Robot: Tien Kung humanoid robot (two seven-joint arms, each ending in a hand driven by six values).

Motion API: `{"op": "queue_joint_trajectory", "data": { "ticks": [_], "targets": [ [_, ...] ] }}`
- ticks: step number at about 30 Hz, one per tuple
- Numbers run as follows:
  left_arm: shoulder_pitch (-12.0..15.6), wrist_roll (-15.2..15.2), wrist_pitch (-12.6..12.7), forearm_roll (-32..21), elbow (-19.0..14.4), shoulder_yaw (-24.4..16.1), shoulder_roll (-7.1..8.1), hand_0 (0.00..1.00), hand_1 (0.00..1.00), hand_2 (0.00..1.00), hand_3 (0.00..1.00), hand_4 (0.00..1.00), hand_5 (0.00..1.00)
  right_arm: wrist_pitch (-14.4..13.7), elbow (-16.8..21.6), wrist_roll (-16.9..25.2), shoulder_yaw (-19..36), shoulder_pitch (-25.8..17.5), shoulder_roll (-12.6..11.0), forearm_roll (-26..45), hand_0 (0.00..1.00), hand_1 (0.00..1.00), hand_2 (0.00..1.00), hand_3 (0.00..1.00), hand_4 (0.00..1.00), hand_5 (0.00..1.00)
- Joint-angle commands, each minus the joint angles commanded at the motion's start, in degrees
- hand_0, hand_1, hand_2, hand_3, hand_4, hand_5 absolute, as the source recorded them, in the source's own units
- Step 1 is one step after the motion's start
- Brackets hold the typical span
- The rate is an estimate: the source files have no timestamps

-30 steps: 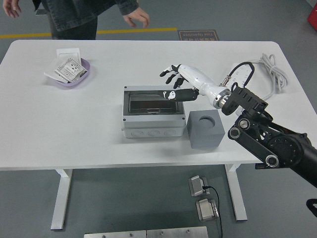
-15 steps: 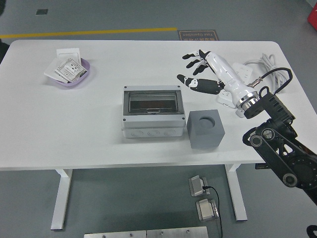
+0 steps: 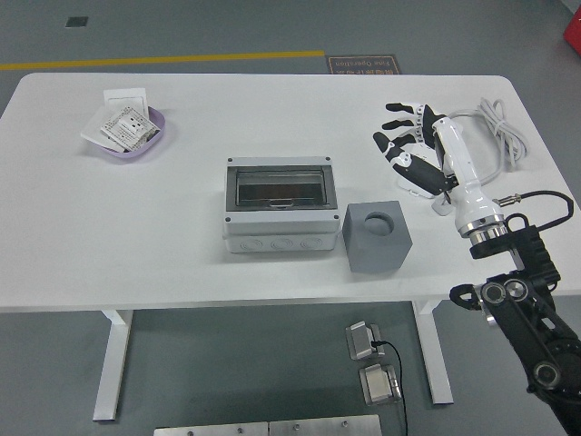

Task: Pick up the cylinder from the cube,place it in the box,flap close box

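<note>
Since the box (image 3: pixel 280 205) at frame centre lies flap-shut and the cube (image 3: pixel 379 236) socket is empty, we judge the task essentially complete; right hand (image 3: pixel 410 153), upper right, keeps fingers half-curled, holding nothing.

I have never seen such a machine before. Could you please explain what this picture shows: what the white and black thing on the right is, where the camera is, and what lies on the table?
The camera sits high on a humanoid robot and looks down over a white table. The thing on the right is the robot's right arm, black, ending in a white right hand with five black-tipped fingers. The fingers are half-curled and hold nothing. The left arm is not in view.

On the table, near the middle, lies a grey box with its dark see-through flap closed. Beside it, to the right, stands a grey cube with a round hole in its top. The hole looks empty. At the far left is a purple bowl holding small packets. Under and behind the hand lie white cables.
</note>
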Motion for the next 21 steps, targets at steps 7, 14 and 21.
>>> {"op": "queue_joint_trajectory", "data": {
  "ticks": [7,14,21],
  "targets": [
    [0.2,-0.1,0.0,-0.9,0.0,0.4,-0.20,0.639,0.671,0.650,0.666,0.744,0.300,0.1,-1.9,2.2,0.3,-3.4,0.5,9.6,0.494,0.449,0.595,0.726,0.820,0.486],
    [0.8,-0.4,0.3,-2.1,0.0,0.8,-0.24,0.639,0.670,0.650,0.667,0.744,0.301,0.5,-3.0,2.6,0.0,-4.3,1.1,14.3,0.515,0.473,0.610,0.755,0.826,0.493],
    [1.0,-0.4,0.3,-2.6,0.0,1.0,-0.28,0.639,0.670,0.650,0.666,0.740,0.302,0.6,-2.8,2.3,0.3,-4.7,1.4,13.8,0.554,0.499,0.625,0.769,0.846,0.503]
  ]
}}
